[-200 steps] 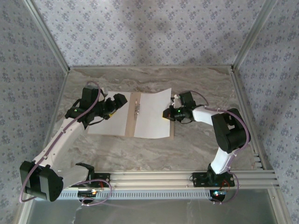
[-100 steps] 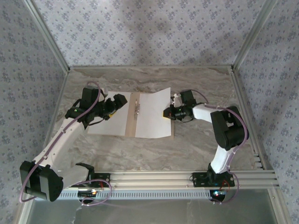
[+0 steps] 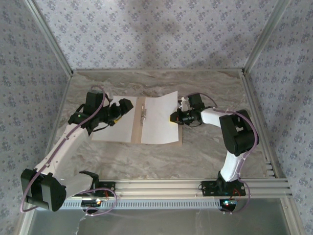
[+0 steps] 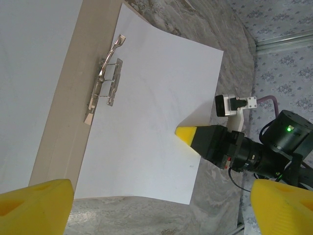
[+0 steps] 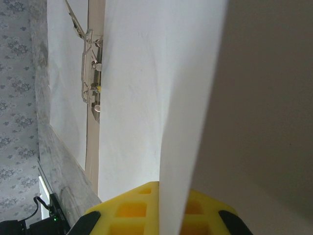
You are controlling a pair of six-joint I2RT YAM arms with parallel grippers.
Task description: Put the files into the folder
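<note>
Right gripper [image 3: 174, 120] of mine pinches the right edge of one white sheet [image 3: 159, 122], which covers the right leaf of the open folder [image 3: 137, 125], its far corner curling up. My left gripper [image 3: 119, 109] is spread wide, holding nothing, over the other sheet [image 3: 113, 131] on the left leaf. That folder lies mid-table, nearer the far edge, with its metal clip [image 4: 105, 83] on the crease.

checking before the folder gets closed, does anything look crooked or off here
The right sheet is not lying flat on the folder. Its far right corner is curled up off the leaf, and the right gripper is pinching its right edge. The left sheet looks flat.
</note>
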